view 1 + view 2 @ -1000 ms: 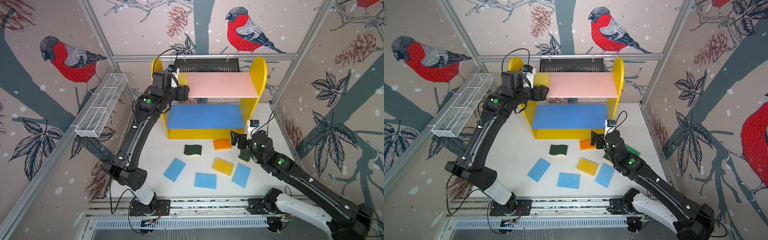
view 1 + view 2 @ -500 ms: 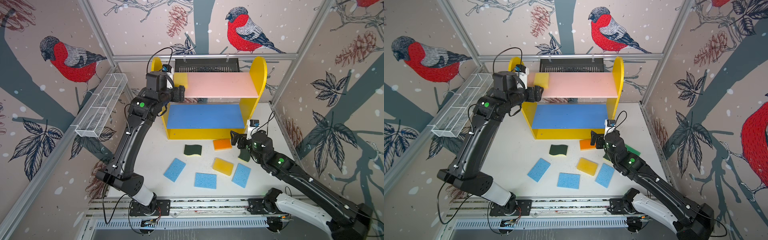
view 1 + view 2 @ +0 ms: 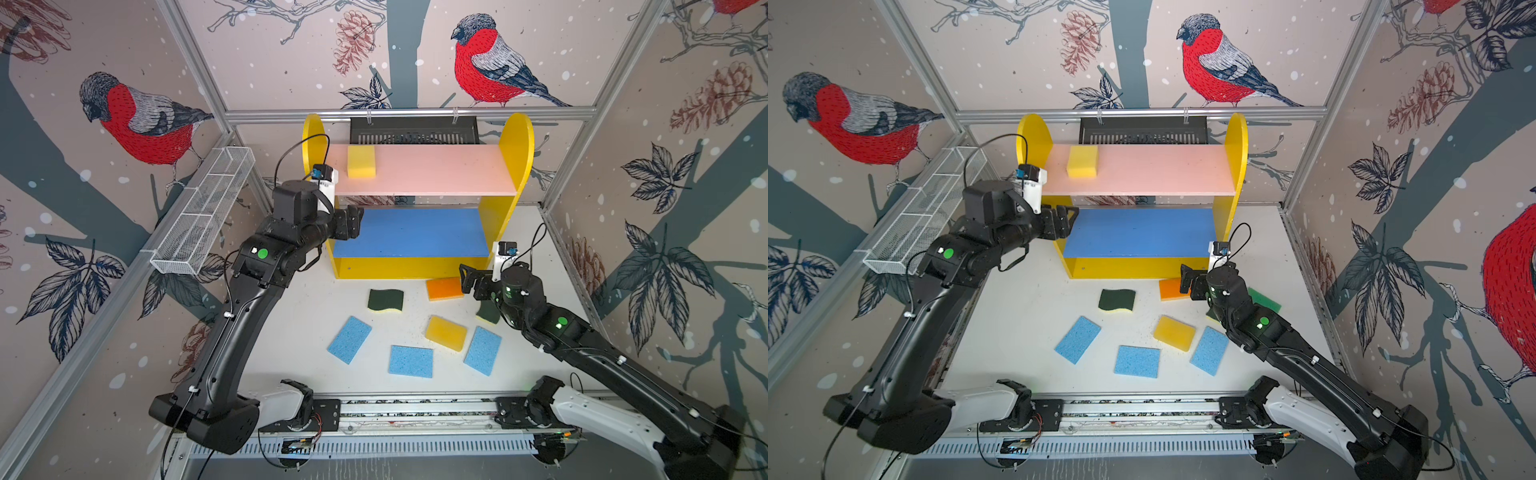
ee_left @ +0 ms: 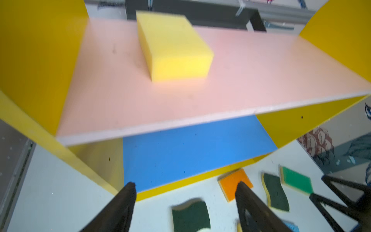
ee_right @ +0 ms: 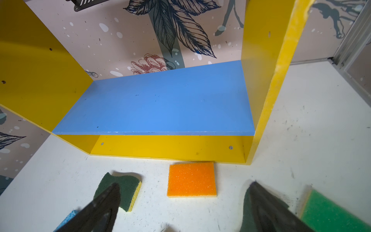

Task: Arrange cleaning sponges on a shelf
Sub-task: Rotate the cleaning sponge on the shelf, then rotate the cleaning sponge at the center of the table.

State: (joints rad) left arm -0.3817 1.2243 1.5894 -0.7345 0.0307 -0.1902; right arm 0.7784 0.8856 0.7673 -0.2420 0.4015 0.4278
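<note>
The shelf stands at the back. One yellow sponge lies on the left of its pink board. My left gripper hangs open and empty at the shelf's left front, about level with the pink board. On the table lie an orange sponge, two dark green ones, a yellow one, three blue ones and a bright green one. My right gripper is open and empty high above the table.
A white wire basket hangs on the left wall. A black slotted tray hangs behind the shelf. The arms' rail runs along the table's front edge. Walls close in the left, back and right sides.
My left gripper has drawn back from the pink board's left end, jaws a little narrower. The yellow sponge stays on the pink board. The right arm has not moved.
</note>
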